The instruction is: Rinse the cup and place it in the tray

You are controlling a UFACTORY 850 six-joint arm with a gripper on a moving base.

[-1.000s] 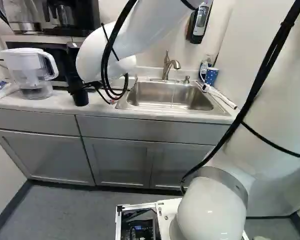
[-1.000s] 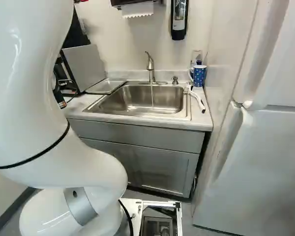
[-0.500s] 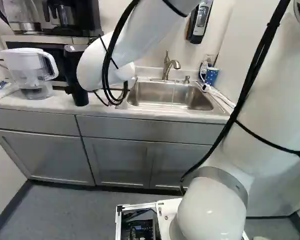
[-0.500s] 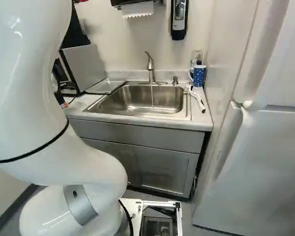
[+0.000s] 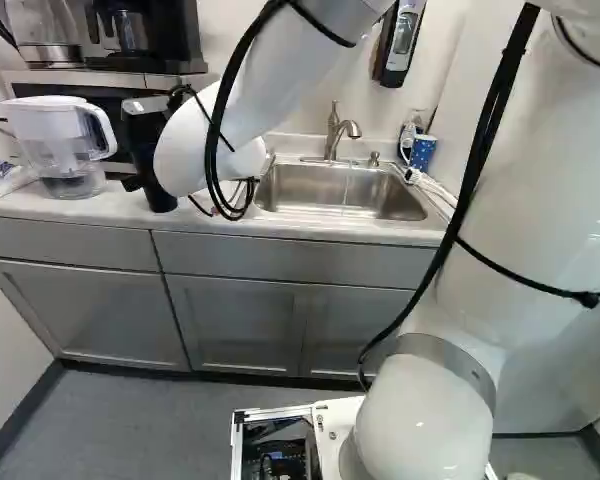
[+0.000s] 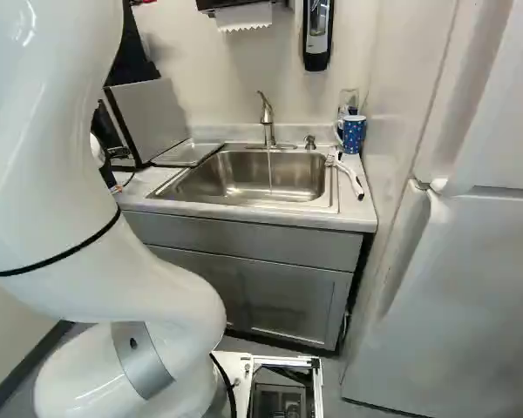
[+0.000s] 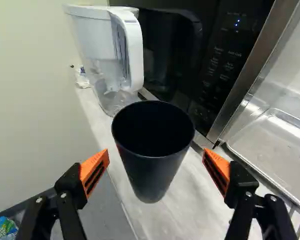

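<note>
My base hasn't moved; what has changed is the arm. In the left base view its forearm and wrist have shifted left and tipped over, bringing the hand round to the black cup. The cup itself hasn't shifted on the table: it stands upright by the microwave, near the water pitcher.

For the task, I read this as the end of the approach. The hand is released, fingers wide apart, with the cup framed between them and daylight on both sides, so I have no hold on it. Neither rinsing nor placing is done.

I'd next go in a little deeper, keep the cup centred and close on its sides. It tapers, so I'd expect the pads to need a firm seat; coming in off-centre, one finger could nudge it over, and the pitcher leaves little spare room behind it.

A thin stream falls from the faucet into the sink, so the water looks ready. The shallow metal tray beside the microwave is, I judge, where the cup should finish, a short carry back from the sink.
</note>
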